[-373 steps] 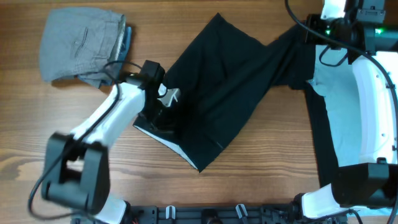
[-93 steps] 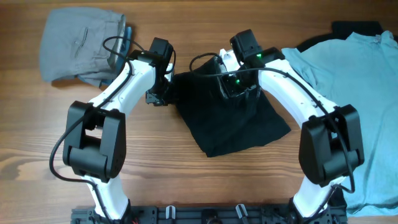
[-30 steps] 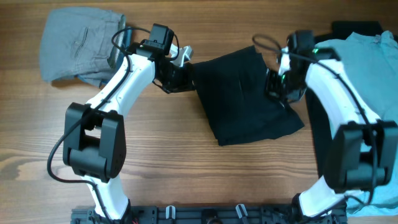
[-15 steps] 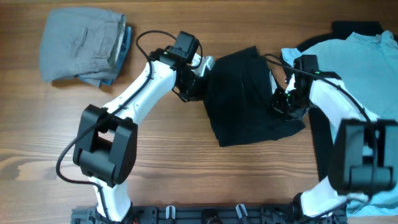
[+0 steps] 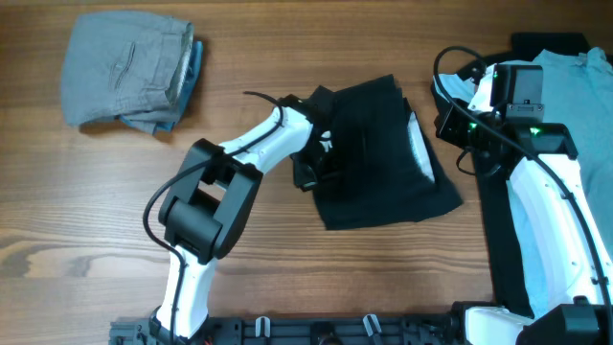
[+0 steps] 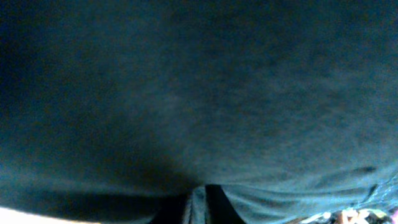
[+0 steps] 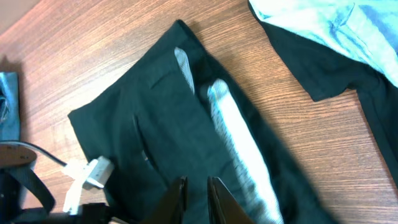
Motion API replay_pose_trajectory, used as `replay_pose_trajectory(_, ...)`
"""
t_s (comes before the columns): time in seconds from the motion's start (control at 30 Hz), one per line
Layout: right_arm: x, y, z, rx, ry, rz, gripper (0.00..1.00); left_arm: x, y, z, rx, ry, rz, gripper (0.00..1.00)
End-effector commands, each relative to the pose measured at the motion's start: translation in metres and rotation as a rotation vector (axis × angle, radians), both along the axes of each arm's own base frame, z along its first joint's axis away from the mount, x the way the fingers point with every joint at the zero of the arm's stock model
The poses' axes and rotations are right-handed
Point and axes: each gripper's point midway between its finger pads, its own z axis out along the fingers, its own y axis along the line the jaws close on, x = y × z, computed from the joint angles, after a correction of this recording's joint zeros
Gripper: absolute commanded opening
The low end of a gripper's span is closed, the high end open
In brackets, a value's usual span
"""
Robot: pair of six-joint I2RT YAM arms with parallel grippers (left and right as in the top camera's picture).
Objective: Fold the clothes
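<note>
The black garment (image 5: pixel 378 168) lies folded into a rough rectangle at the middle of the wooden table (image 5: pixel 86 220), with a whitish strip of lining (image 5: pixel 417 153) showing along its right side. The left gripper (image 5: pixel 316 163) sits at the garment's left edge. Its wrist view is filled with dark fabric (image 6: pixel 199 93), so the set of its fingers cannot be told. The right gripper (image 7: pixel 197 198) hangs above the garment's right part, and its 2 fingers stand a narrow gap apart with nothing between them. Folded grey trousers (image 5: pixel 120 67) rest at the far left corner, well apart from the garment. A light-blue T-shirt (image 5: pixel 575 77) lies spread at the right edge, over dark cloth.
</note>
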Motion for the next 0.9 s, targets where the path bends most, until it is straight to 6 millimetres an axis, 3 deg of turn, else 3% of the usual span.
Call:
replay_pose_trajectory(0.0,0.000,0.018,0.005,0.001,-0.051,0.188,0.16,0.054,0.102,-0.009,0.296,-0.128,-0.008,0.15)
replay_pose_trajectory(0.07,-0.002,0.041,0.003,0.020,-0.075,0.336,0.15,0.103,0.137,0.021,0.315,-0.239,0.007,0.16)
replay_pose_trajectory(0.17,0.000,0.079,-0.004,0.017,-0.130,0.545,0.15,0.168,0.162,0.082,0.268,-0.432,0.069,0.22)
replay_pose_trajectory(0.2,0.003,0.091,-0.010,0.004,-0.143,0.597,0.15,0.181,0.166,0.104,0.259,-0.477,0.094,0.26)
replay_pose_trajectory(0.3,0.015,0.113,-0.037,-0.050,-0.142,0.674,0.15,0.187,0.167,0.160,0.209,-0.532,0.123,0.44)
replay_pose_trajectory(0.37,0.026,0.111,-0.066,-0.067,-0.088,0.637,0.15,0.176,0.160,0.178,0.169,-0.511,0.119,0.51)
replay_pose_trajectory(0.43,0.030,0.104,-0.102,-0.049,0.001,0.579,0.15,0.157,0.156,0.178,0.146,-0.433,0.108,0.50)
replay_pose_trajectory(0.53,0.022,0.082,-0.157,-0.011,0.201,0.422,0.13,0.128,0.147,0.167,0.123,-0.303,0.085,0.40)
replay_pose_trajectory(0.63,0.003,0.066,-0.189,0.037,0.363,0.315,0.10,0.112,0.128,0.140,0.134,-0.238,0.026,0.44)
replay_pose_trajectory(0.7,-0.005,0.064,-0.183,0.043,0.390,0.322,0.08,0.098,0.107,0.110,0.144,-0.192,-0.007,0.49)
replay_pose_trajectory(0.77,-0.003,0.065,-0.163,0.030,0.337,0.358,0.08,0.077,0.089,0.083,0.141,-0.128,-0.030,0.48)
replay_pose_trajectory(0.87,0.007,0.064,-0.113,0.018,0.212,0.357,0.08,0.020,0.077,0.034,0.203,0.036,-0.057,0.41)
